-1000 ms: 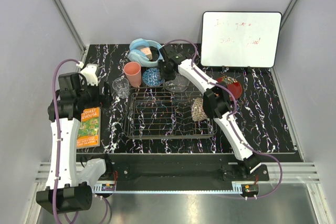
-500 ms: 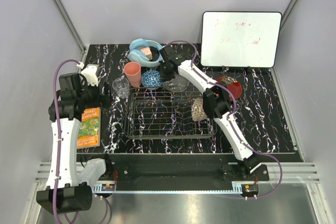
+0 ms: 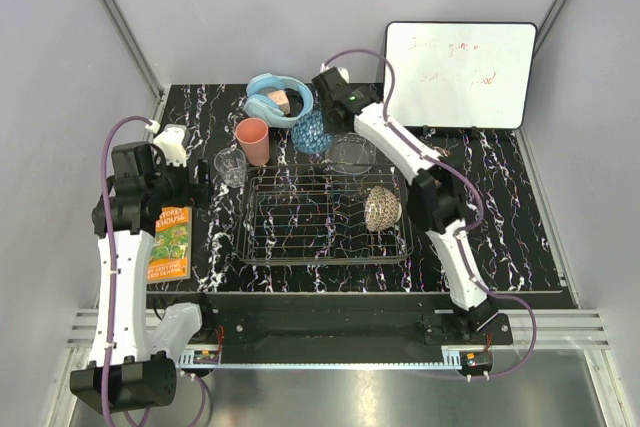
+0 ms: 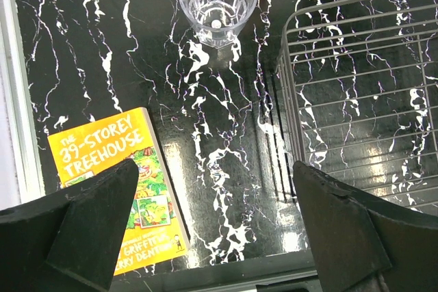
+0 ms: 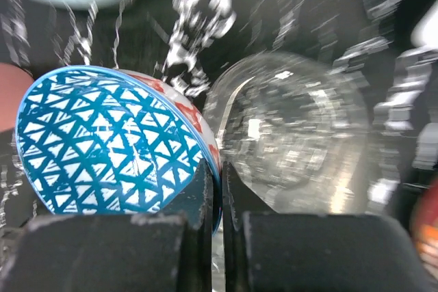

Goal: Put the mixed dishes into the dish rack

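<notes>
My right gripper (image 3: 322, 123) (image 5: 219, 186) is shut on the rim of the blue patterned bowl (image 3: 310, 133) (image 5: 109, 145) and holds it tilted on edge above the table behind the dish rack (image 3: 320, 219). The clear glass bowl (image 3: 352, 152) (image 5: 294, 141) sits just right of it. The small beige patterned bowl (image 3: 381, 209) leans in the rack's right end. The salmon-pink cup (image 3: 252, 139) and the clear tumbler (image 3: 230, 167) (image 4: 217, 1) stand left of the rack. My left gripper (image 3: 196, 183) (image 4: 215, 200) is open and empty over bare table. The red dish is hidden behind my right arm.
The orange book (image 3: 170, 242) (image 4: 116, 182) lies by my left gripper. The light blue headphones (image 3: 275, 99) lie at the back. The whiteboard (image 3: 458, 75) stands at the back right. The rack's left rim (image 4: 291, 121) shows in the left wrist view.
My right gripper has lifted the blue patterned bowl off the table and carried it back and right, tilting it on edge. The left arm has not moved.
</notes>
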Controlling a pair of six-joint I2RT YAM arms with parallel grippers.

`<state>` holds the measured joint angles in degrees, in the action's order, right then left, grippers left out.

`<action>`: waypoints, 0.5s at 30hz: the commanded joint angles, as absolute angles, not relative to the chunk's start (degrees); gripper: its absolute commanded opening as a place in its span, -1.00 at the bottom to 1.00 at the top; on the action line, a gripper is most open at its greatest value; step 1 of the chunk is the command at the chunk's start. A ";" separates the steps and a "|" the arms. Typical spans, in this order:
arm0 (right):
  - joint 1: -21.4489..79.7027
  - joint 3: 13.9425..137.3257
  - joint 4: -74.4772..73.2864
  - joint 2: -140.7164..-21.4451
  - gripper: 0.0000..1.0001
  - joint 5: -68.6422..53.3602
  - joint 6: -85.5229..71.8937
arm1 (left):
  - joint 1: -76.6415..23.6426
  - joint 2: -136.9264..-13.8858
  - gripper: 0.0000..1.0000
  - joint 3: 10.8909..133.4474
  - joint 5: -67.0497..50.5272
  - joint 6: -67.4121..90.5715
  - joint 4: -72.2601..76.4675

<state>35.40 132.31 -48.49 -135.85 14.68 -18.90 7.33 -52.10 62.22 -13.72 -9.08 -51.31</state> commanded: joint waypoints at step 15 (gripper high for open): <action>50.94 94.06 -48.69 -86.51 -1.00 65.93 -8.35 | 7.56 -52.20 0.98 62.49 -13.97 -10.46 -49.57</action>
<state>41.63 100.31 -47.90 -92.60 42.22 -10.44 7.33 -51.16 62.19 -13.30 -10.28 -51.33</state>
